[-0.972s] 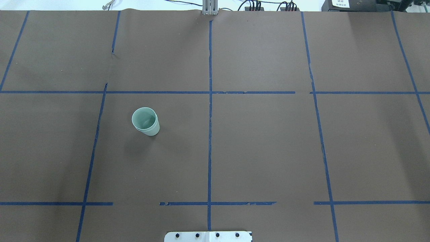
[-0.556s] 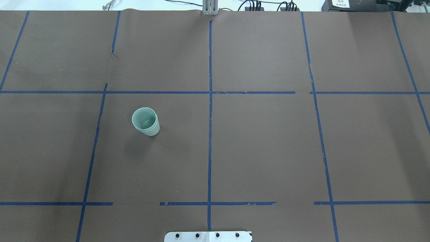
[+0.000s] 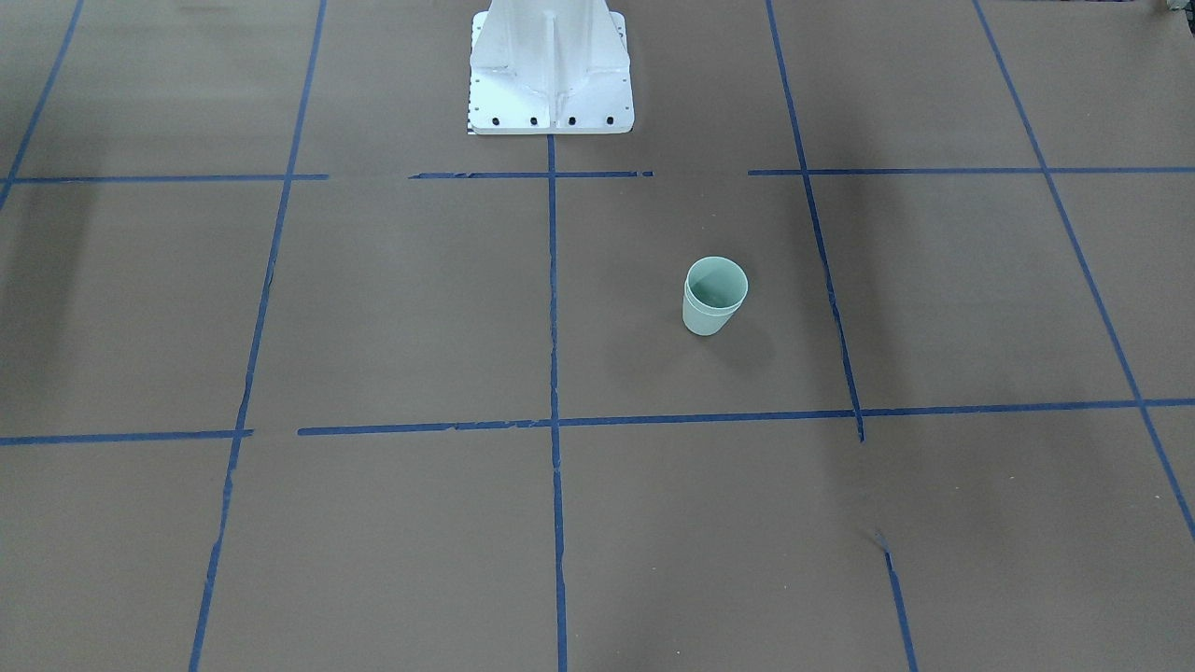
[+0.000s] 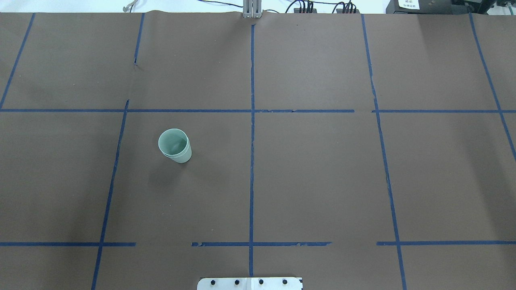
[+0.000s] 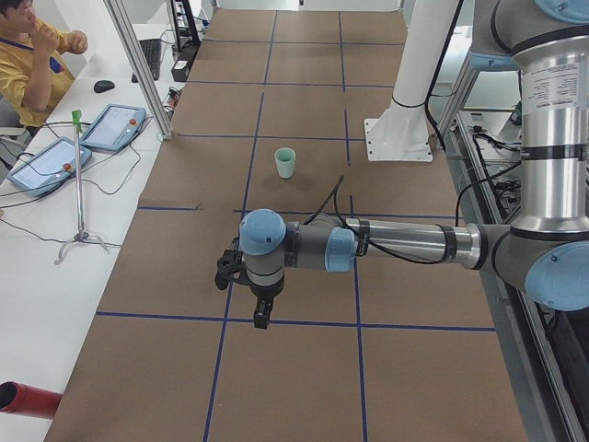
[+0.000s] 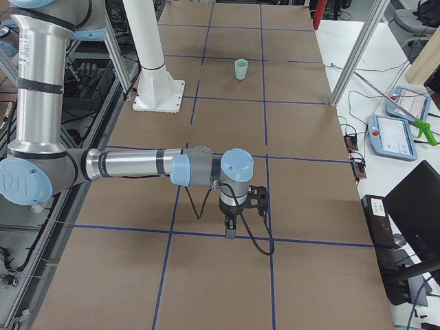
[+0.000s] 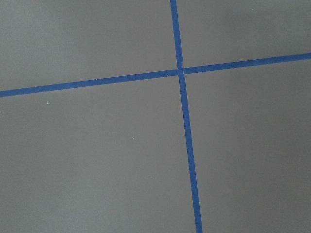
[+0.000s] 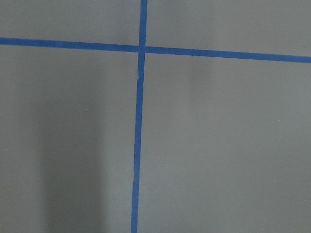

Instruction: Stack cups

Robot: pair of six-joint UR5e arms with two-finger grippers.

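Observation:
The two pale mint-green cups (image 4: 174, 146) stand upright, one nested inside the other, left of the table's middle. The stack also shows in the front-facing view (image 3: 715, 297), the left view (image 5: 285, 163) and the right view (image 6: 240, 69). My left gripper (image 5: 261, 319) shows only in the left view, pointing down over the table's left end, far from the cups. My right gripper (image 6: 230, 234) shows only in the right view, over the table's right end. I cannot tell whether either is open or shut. Both wrist views show only bare mat.
The brown mat (image 4: 322, 181) carries a grid of blue tape lines (image 4: 252, 161). The white robot base (image 3: 551, 65) stands at the near edge. Tablets (image 5: 110, 124) and a seated person (image 5: 32, 55) are beside the table.

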